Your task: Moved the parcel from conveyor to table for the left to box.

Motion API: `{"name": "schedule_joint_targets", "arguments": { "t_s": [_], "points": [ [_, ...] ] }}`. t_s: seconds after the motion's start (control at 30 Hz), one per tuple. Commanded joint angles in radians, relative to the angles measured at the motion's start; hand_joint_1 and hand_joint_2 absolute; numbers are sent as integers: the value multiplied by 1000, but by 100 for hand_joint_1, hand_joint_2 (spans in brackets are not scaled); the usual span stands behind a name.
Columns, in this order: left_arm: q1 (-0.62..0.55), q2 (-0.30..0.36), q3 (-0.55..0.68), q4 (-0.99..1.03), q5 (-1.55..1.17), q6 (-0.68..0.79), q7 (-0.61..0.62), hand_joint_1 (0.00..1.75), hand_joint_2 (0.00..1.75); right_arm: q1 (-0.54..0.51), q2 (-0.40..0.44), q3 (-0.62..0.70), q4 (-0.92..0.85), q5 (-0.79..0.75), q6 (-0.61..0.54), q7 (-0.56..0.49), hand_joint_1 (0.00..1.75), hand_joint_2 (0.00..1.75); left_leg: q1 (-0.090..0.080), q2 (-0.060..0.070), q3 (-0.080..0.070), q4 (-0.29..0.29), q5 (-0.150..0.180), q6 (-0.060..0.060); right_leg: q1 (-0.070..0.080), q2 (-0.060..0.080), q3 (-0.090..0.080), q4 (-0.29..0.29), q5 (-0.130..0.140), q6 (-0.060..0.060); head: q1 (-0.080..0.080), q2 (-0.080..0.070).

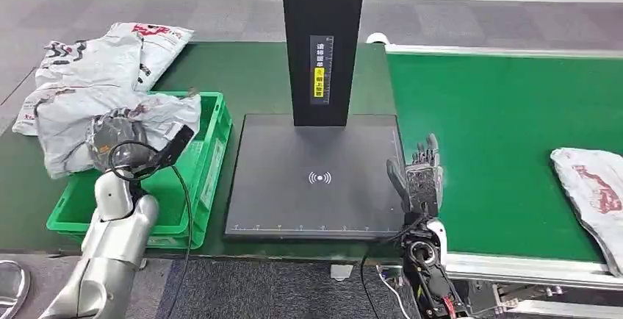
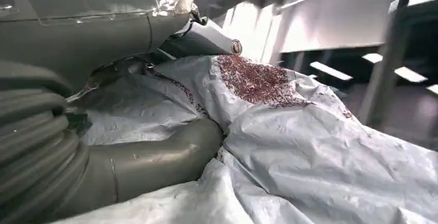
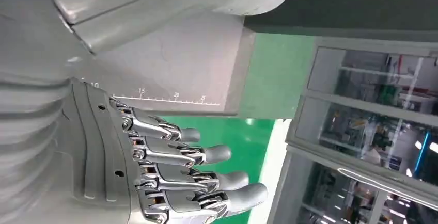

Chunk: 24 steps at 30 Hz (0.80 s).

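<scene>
Green belting is running under everything, dark on your table side; your left hand (image 1: 121, 142) is holding a crumpled grey plastic parcel (image 1: 117, 117) over the green slatted crate (image 1: 209, 153) at nine o'clock, ready for boxing, while your right hand (image 1: 420, 179) is waiting, fingers straight and apart, beside the black scanning plate (image 1: 316, 179), with another grey parcel (image 1: 595, 194) at three o'clock.

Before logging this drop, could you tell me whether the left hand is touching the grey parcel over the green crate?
Touching. In the left wrist view, the left hand presses its thumb into the grey parcel; the head view shows it above the green crate.
</scene>
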Motion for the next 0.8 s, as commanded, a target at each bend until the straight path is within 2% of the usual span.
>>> {"name": "schedule_joint_targets", "arguments": {
  "t_s": [0.03,0.67,0.7,0.73,0.77,0.8],
  "points": [
    [-23,38,92,145,1,1,4,175,175,-53,-4,-6,75,-3,0,7,0,175,0,1,2,-1,0,1,0,1,2,-1,0,0,0,0],
    [-24,31,95,135,1,1,10,175,175,-47,-8,-9,67,-2,2,8,0,175,0,0,0,0,0,0,0,0,1,-1,0,0,0,0],
    [-25,37,98,145,-15,1,28,175,175,-44,-8,-12,63,1,-2,12,0,175,0,1,1,-1,0,0,0,0,2,-2,0,0,0,0],
    [-59,66,93,215,-82,1,107,175,175,7,-3,-41,0,24,-4,35,0,175,0,0,1,-1,0,1,0,0,2,-2,0,0,0,0],
    [-58,66,94,215,-80,1,108,175,175,9,-3,-41,-1,27,-3,37,0,175,0,1,2,-1,0,1,0,0,3,-2,0,0,0,0],
    [-82,76,97,303,-75,1,116,175,175,14,-1,-40,-3,35,3,45,0,175,0,1,2,-1,0,1,0,0,2,-2,0,0,0,0]
  ]
}}
